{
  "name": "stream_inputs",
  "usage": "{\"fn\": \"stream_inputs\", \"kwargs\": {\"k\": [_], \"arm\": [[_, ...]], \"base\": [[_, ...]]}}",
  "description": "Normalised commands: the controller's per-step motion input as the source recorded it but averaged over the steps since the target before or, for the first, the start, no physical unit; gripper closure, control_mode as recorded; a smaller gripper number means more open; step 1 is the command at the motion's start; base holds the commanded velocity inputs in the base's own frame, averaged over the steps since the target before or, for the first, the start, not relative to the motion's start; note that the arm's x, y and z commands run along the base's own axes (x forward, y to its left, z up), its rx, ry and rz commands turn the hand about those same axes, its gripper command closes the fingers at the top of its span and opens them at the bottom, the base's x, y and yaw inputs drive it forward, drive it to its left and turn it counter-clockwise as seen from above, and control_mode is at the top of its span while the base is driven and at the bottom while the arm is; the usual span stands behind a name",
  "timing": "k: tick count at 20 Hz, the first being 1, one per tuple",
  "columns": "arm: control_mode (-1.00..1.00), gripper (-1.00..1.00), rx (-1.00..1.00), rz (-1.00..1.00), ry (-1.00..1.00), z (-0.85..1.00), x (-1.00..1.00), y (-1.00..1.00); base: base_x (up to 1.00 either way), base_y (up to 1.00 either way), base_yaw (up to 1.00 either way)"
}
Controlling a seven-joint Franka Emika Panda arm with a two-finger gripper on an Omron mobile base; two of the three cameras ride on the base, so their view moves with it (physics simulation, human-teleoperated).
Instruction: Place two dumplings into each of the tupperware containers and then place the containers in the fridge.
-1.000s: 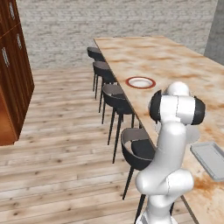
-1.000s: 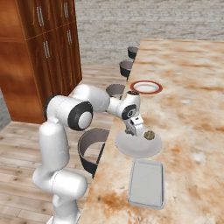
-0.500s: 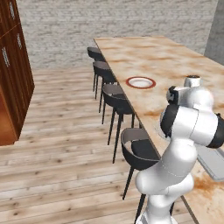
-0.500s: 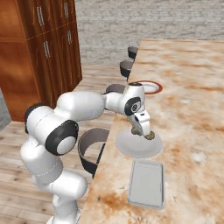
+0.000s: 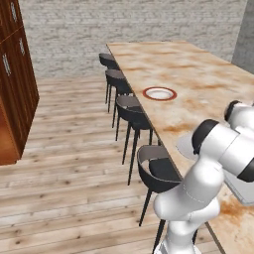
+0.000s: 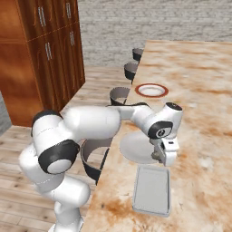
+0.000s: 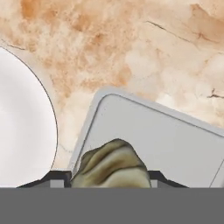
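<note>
Swung rightward off the plain white plate (image 6: 138, 148) since a second ago, gripper (image 6: 165, 156) now poised above the far edge of a tupperware container (image 6: 152, 189), fingers clamped on a dumpling (image 7: 113, 167) seen in the hand view between the dark tips, over the tray's corner. No readable writing or labels anywhere. Same container (image 5: 242, 186) cut off at the frame edge and partly masked by the arm in the left base view; gripper half hidden behind the wrist. Marbled counter (image 6: 199, 81) carrying a red-rimmed dish (image 6: 151, 90) farther along; black stools (image 5: 133, 111) lined beside it, wooden cabinets (image 6: 50, 50) across the plank floor.
</note>
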Motion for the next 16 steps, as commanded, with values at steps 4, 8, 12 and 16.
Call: {"fn": "stream_inputs", "kwargs": {"k": [4, 8, 12, 16], "arm": [[-1.0, 1.0, 0.03, -0.09, 0.02, -0.74, -0.76, -0.6], [-1.0, 1.0, 0.0, -0.01, 0.0, -0.79, -0.66, -0.04], [-1.0, 1.0, 0.0, 0.0, 0.05, -0.38, -0.25, 0.26], [-1.0, 1.0, -0.01, 0.0, 0.02, 0.01, -0.5, 0.41]], "base": [[0.0, 0.0, 0.0], [0.0, 0.0, 0.0], [0.0, 0.0, 0.0], [0.0, 0.0, 0.0]]}}
